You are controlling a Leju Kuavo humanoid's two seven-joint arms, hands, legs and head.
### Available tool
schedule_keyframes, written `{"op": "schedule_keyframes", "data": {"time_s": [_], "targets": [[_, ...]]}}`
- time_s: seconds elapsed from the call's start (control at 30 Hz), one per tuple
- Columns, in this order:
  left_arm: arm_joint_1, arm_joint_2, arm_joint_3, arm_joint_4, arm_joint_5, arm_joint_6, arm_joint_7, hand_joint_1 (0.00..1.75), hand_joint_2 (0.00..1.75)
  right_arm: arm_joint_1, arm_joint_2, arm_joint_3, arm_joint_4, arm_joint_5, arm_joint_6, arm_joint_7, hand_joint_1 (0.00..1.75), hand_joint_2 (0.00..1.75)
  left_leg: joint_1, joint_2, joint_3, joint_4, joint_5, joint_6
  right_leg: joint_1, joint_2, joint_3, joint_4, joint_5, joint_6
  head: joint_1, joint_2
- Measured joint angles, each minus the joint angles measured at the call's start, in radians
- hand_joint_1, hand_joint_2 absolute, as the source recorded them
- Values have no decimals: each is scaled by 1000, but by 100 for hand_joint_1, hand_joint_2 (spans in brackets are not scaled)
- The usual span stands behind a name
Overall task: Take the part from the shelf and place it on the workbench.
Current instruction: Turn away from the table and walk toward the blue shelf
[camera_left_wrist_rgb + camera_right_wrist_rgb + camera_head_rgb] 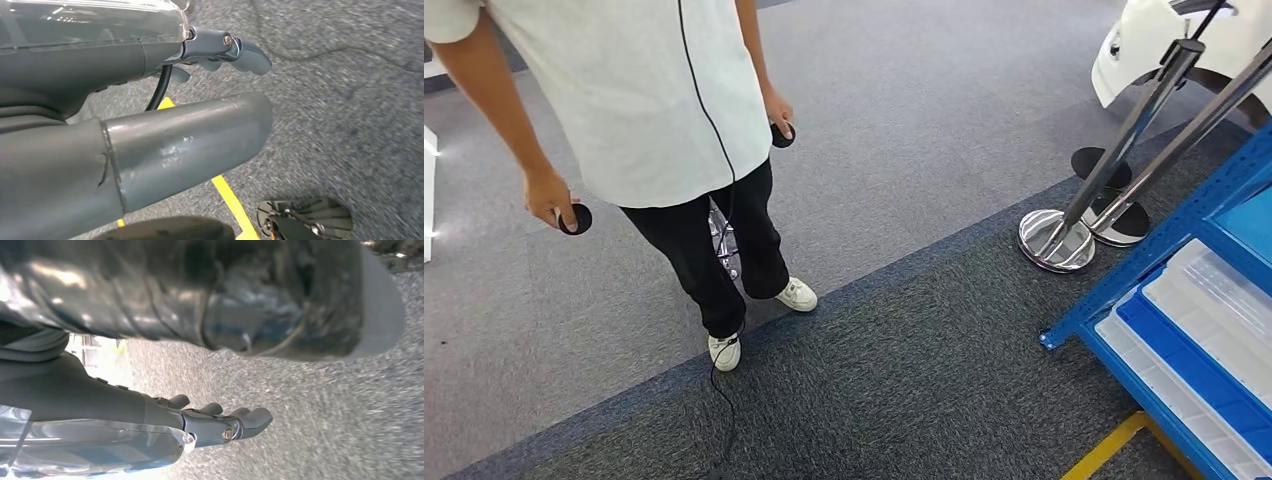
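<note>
The blue shelf (1124, 285) stands at the right edge of the head view, with clear plastic trays (1214, 300) on its blue levels. I cannot make out a part in them. In the left wrist view my left hand (165, 135) hangs over the grey carpet, its thick thumb and dark fingers (247, 54) stretched out and apart, holding nothing. In the right wrist view my right hand (210, 422) also hangs above the carpet. Its fingers (255, 417) are straight and hold nothing.
A person (674, 120) in a white shirt and black trousers stands close ahead at the left, a black controller in each hand. Two tilted chrome posts on round bases (1054, 240) stand by the shelf's far corner. A yellow floor line (1114, 445) runs beside the shelf.
</note>
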Motion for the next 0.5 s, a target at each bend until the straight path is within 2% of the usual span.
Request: {"op": "schedule_keyframes", "data": {"time_s": [0.03, 0.07, 0.1, 0.17, 0.2, 0.27, 0.3, 0.37, 0.4, 0.43, 0.47, 0.5], "targets": [[-1, -1, 0, 0, 0, 0, 0, 0, 0, -1, -1, 0, 0, 0, 0, 0, 0, 0, -2, 10, 1, 6, -6, -7, 2, -17, 31, -59, 21, -2, 0, 0], [-1, -1, 0, 0, 0, 0, 0, 0, 0, -2, -1, 0, 0, 0, 0, 0, 0, 0, -3, 17, 2, 9, -11, -14, 4, -29, 51, -96, 31, -8, -1, 0], [-1, -1, 0, 0, 0, 1, 0, 0, 0, -3, -1, 0, 0, 0, 0, 0, 0, 0, -6, 24, 4, 11, -16, -20, 8, -34, 56, -108, 29, -14, -2, 0], [-5, -1, 0, 0, 1, 1, 1, 0, 0, -2, -1, 0, 0, 1, 0, -1, 0, 0, -6, 38, 12, 11, -21, -31, 11, -14, 54, -106, 29, -28, -3, 0], [-7, -1, 0, 0, 2, 2, 2, 0, 0, -2, -1, 0, 0, 1, -1, -1, 0, 0, -3, 32, 15, 15, -27, -37, 9, -5, 54, -108, 30, -34, -3, 0], [-8, -2, 0, 0, 2, 3, 2, 0, 0, -3, -1, 0, 0, 2, -1, 0, 0, 0, 1, -9, -4, 69, -67, -45, 5, 13, 55, -112, 33, -48, -3, 0], [-7, -2, 0, 0, 2, 3, 3, 0, 0, -4, -1, 0, 0, 2, -1, 0, 0, 0, 3, -36, -30, 126, -99, -48, 5, 22, 55, -112, 34, -52, -3, 0], [-3, -2, 0, 0, 3, 4, 5, 0, 0, -5, -1, 0, 0, 2, -1, 2, 0, 0, 3, -59, -96, 260, -156, -47, 8, 45, 53, -112, 35, -58, -4, 0], [0, -2, 0, 0, 4, 4, 6, 0, 0, -5, -1, 0, 0, 2, -1, 3, 0, 0, 3, -62, -117, 298, -160, -45, 10, 59, 53, -112, 35, -59, -3, 0], [1, -2, 0, 0, 3, 4, 7, 0, 0, -4, -1, 0, 0, 2, -1, 4, 0, 0, 2, -64, -122, 299, -144, -41, 13, 73, 54, -111, 35, -59, -3, 0], [2, -2, 0, 0, 3, 5, 7, 0, 0, -4, -1, 0, 0, 2, -1, 5, 0, 0, 1, -68, -108, 261, -110, -36, 14, 86, 56, -111, 35, -59, -3, 0], [2, -2, 0, 0, 3, 5, 7, 0, 0, -4, 0, 0, 0, 2, -1, 5, 0, 0, 0, -82, -81, 194, -68, -29, 15, 99, 58, -110, 35, -59, -3, 0]]}}
